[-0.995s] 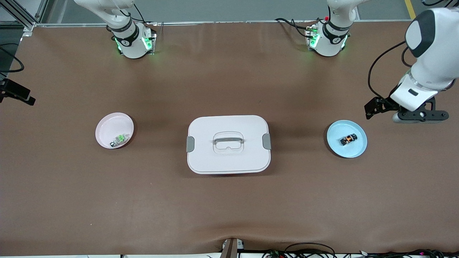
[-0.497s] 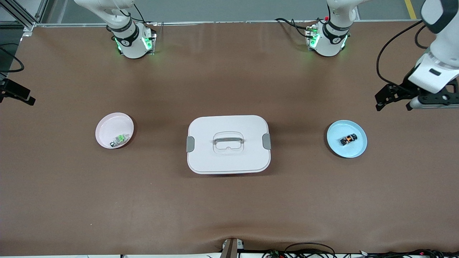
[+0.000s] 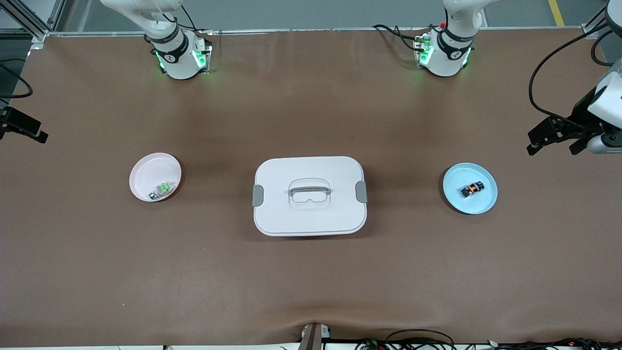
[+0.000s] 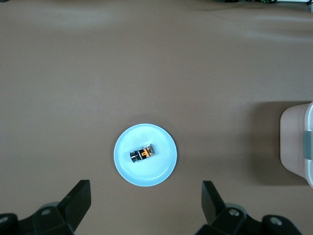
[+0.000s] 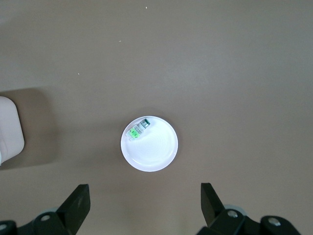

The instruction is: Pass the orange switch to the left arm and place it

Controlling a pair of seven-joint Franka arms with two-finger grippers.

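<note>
The orange switch (image 3: 472,188) lies on its side in a blue plate (image 3: 481,204) toward the left arm's end of the table. It also shows in the left wrist view (image 4: 143,153). My left gripper (image 3: 557,142) is open and empty, high over the bare table beside that plate (image 4: 146,172); its own view shows it too (image 4: 145,192). The white box (image 3: 282,214) stands at the table's middle. My right gripper (image 5: 145,192) shows at the left edge of the front view. It is open and empty, high over the table by a pink plate (image 5: 155,152).
The pink plate (image 3: 150,172) toward the right arm's end holds a green-and-clear switch (image 3: 163,188), seen also in the right wrist view (image 5: 136,130). The box's edge shows in both wrist views (image 4: 298,142) (image 5: 10,129). Both arm bases stand along the table's back edge.
My left gripper has moved away from the blue plate toward the left arm's end of the table. The switch, plates and box have not moved.
</note>
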